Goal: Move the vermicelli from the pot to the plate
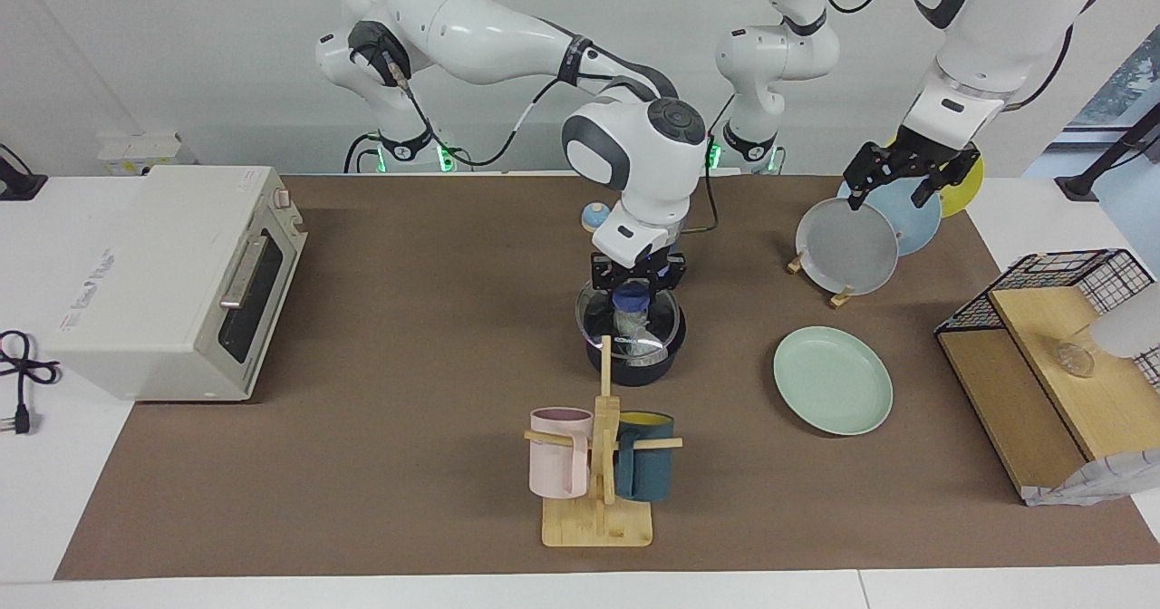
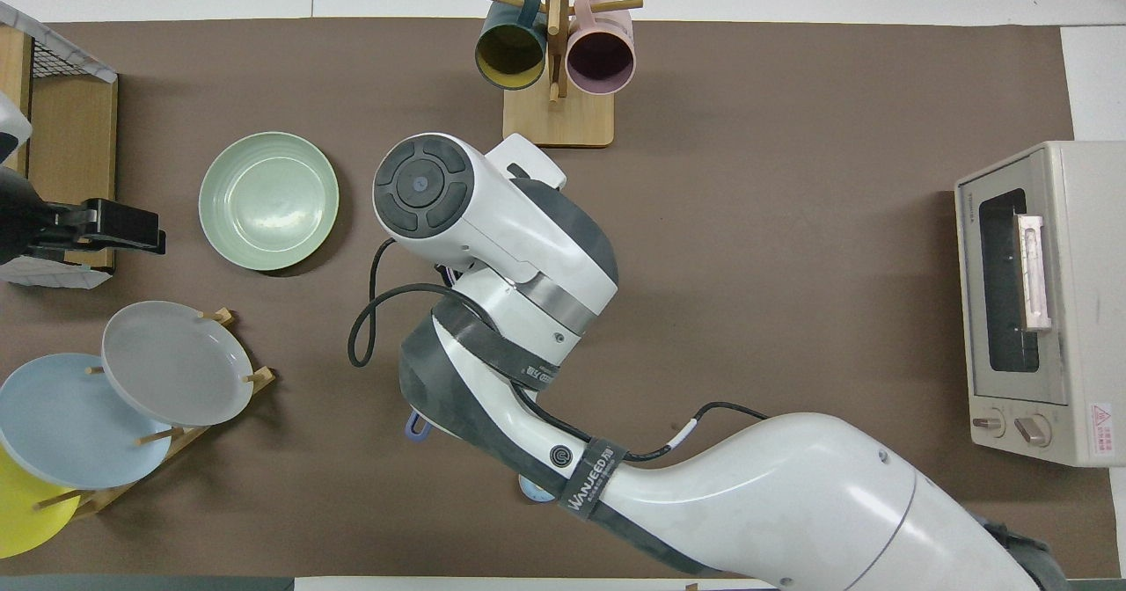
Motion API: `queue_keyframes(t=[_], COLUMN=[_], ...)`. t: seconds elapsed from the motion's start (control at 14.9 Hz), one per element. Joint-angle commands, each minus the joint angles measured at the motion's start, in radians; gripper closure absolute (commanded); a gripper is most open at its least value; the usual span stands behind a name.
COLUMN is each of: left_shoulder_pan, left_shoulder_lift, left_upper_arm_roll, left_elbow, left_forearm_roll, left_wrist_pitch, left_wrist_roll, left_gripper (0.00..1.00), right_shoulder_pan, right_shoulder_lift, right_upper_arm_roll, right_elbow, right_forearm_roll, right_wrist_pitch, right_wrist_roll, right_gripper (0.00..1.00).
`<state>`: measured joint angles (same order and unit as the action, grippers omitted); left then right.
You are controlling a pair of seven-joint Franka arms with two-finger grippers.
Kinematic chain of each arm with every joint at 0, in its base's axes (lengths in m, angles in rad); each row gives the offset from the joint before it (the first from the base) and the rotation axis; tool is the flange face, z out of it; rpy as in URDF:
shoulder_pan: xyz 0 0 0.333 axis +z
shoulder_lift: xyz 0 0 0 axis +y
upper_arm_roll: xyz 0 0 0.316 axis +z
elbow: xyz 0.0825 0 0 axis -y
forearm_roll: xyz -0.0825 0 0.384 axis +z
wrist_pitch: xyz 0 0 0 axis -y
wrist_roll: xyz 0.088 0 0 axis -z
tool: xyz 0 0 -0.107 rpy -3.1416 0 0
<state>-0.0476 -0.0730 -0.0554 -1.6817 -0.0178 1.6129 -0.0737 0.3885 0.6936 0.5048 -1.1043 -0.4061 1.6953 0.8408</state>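
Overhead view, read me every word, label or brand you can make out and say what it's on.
"WANJEED": on the black strap around the right arm.
White toaster oven: a brand word at its door's top corner, too small to read.
Red warning sticker beside the oven's knobs: unreadable.

White arms [image 1: 507,24], black cables [image 2: 365,318]

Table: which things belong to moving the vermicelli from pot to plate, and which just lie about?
Job: pot, vermicelli, glass lid held by right gripper, mint-green plate.
Lying about: toaster oven, mug rack, plate rack, wire shelf; left gripper waits over the plate rack.
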Motion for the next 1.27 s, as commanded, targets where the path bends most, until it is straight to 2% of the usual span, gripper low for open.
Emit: queue_keyframes(t=[0.0,0.2,0.4,0.54,0.74,0.87,1.07,1.21], left_shoulder_pan=[-0.003,-0.012,-0.067,-0.133,-0.220,-0.308,-0.382,-0.403], left_shoulder_lift=[-0.016,-0.013,0.002,0.048,0.142,0.229,0.314,0.343], left_upper_arm_roll=[0.002,-0.001,-0.003,-0.003,-0.003,-0.001,-0.003,-0.003], left_elbow=[-0.015,-0.019,-0.032,-0.035,-0.024,-0.023,-0.035,-0.032], left_forearm_roll=[0.009,0.009,0.009,0.009,-0.031,-0.037,-0.039,-0.039], left_wrist_pitch=[0.024,0.048,0.087,0.136,0.231,0.348,0.468,0.479], left_wrist_roll=[0.000,-0.021,-0.096,-0.170,-0.334,-0.488,-0.596,-0.609], left_gripper=[0.00,0.00,0.00,0.00,0.00,0.00,0.00,0.00], right_shoulder_pan=[-0.043,-0.157,-0.249,-0.312,-0.323,-0.323,-0.327,-0.330], right_shoulder_lift=[-0.049,-0.130,-0.221,-0.293,-0.403,-0.448,-0.511,-0.551], right_upper_arm_roll=[0.017,0.012,0.011,0.000,-0.156,-0.250,-0.339,-0.383], right_elbow=[0.035,0.009,-0.083,-0.178,-0.314,-0.370,-0.490,-0.598], right_forearm_roll=[0.033,0.157,0.168,0.199,0.315,0.343,0.368,0.369], right_wrist_pitch=[-0.068,-0.080,-0.109,-0.108,-0.089,-0.088,-0.037,0.054], right_wrist_roll=[-0.103,-0.193,-0.336,-0.437,-0.576,-0.707,-0.792,-0.827], right_gripper=[0.80,0.82,0.82,0.82,0.82,0.82,0.82,0.82])
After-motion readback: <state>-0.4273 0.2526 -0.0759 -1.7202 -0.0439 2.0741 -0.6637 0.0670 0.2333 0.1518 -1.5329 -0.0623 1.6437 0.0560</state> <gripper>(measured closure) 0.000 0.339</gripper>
